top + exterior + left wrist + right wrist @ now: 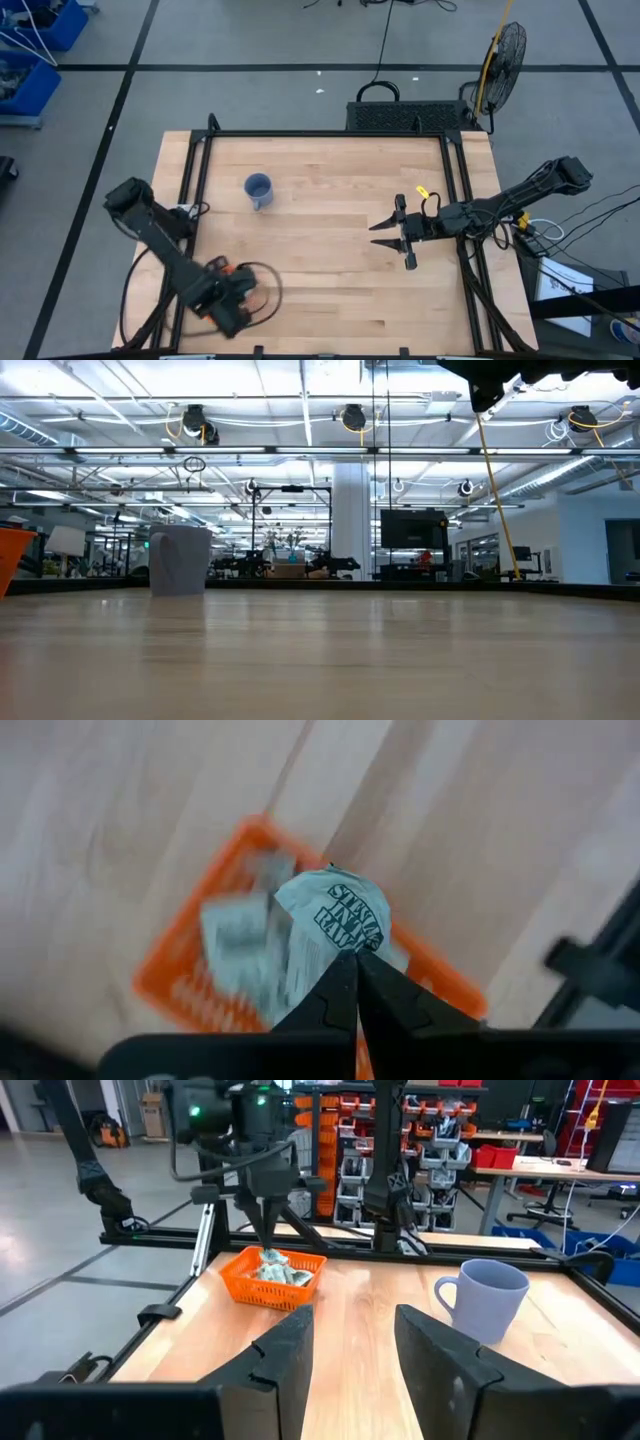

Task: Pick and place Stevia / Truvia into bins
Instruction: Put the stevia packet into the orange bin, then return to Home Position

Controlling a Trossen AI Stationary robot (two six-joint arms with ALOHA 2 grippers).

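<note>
The left wrist view shows the left gripper [352, 965] pinched closed on a Stevia sachet [330, 920] printed "Stevia In The Raw", above the orange basket [175, 980] of sachets. The right gripper [352, 1342] hovers mid-table, fingers apart, facing a blue cup [487, 1302].

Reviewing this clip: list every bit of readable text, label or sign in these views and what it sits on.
"STEVIA IN THE RAW", partly legible: on the pale sachet pinched in the shut left end effector, above the orange basket.
Print on the other sachets in the basket: too blurred to read.
Blue cup: no lettering visible.
Signs and bins in the room behind: too small to read.
</note>
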